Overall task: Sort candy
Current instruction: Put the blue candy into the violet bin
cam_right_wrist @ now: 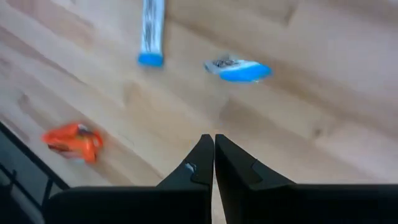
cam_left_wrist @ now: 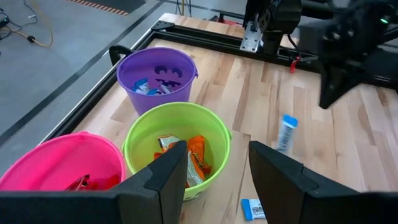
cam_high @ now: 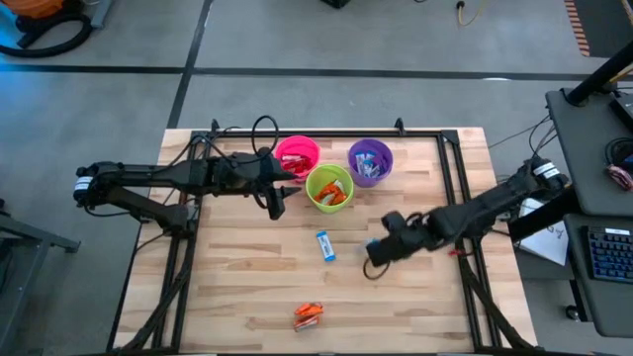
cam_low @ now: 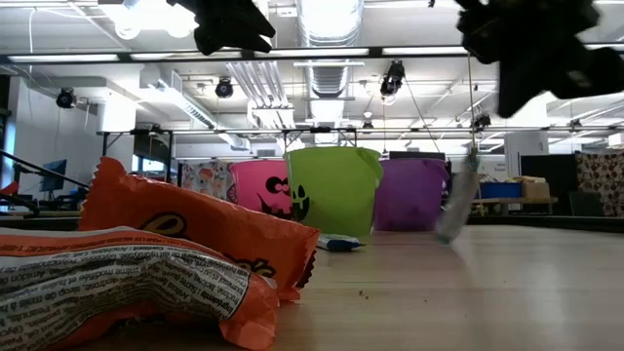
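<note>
Wooden worktop [cam_high: 247, 287] midway through sorting: right tool [cam_high: 376, 250] shut, empty, must reopen over blue candy [cam_high: 325, 246]; left tool [cam_high: 278, 194] waits open near the cups.

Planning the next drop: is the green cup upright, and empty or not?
Upright and not empty. The green cup stands on its base between the pink cup and purple cup, and orange candy lies inside it.
</note>
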`<state>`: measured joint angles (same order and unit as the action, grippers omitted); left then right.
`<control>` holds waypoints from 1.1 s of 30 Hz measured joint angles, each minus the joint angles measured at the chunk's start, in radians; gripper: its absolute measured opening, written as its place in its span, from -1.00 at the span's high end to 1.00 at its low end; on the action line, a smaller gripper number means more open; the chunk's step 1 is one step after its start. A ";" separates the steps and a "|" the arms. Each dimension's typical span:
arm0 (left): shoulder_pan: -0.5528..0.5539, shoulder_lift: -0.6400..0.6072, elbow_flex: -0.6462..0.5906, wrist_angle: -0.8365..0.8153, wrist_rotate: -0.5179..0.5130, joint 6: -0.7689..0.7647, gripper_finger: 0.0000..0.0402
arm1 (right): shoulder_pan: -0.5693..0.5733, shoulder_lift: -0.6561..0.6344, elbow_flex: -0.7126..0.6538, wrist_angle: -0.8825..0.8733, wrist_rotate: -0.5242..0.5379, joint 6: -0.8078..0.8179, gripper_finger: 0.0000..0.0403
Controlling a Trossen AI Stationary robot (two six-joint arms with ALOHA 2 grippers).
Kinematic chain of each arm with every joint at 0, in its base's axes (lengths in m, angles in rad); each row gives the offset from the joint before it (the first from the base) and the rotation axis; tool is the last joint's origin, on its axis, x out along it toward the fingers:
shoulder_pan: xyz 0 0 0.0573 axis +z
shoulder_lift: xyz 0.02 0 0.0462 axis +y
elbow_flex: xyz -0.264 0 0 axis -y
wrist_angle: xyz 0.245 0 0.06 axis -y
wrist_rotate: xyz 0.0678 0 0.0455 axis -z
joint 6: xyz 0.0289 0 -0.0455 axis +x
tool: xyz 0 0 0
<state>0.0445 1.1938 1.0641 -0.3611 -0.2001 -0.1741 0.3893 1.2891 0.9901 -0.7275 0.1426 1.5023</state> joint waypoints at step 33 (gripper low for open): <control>-0.101 -0.042 0.000 -0.014 0.027 -0.108 0.24 | -0.187 0.106 -0.293 0.561 0.092 -1.174 0.66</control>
<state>-0.0563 1.1522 1.0641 -0.3755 -0.1730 -0.2825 0.2028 1.3952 0.6976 -0.1667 0.2349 0.3285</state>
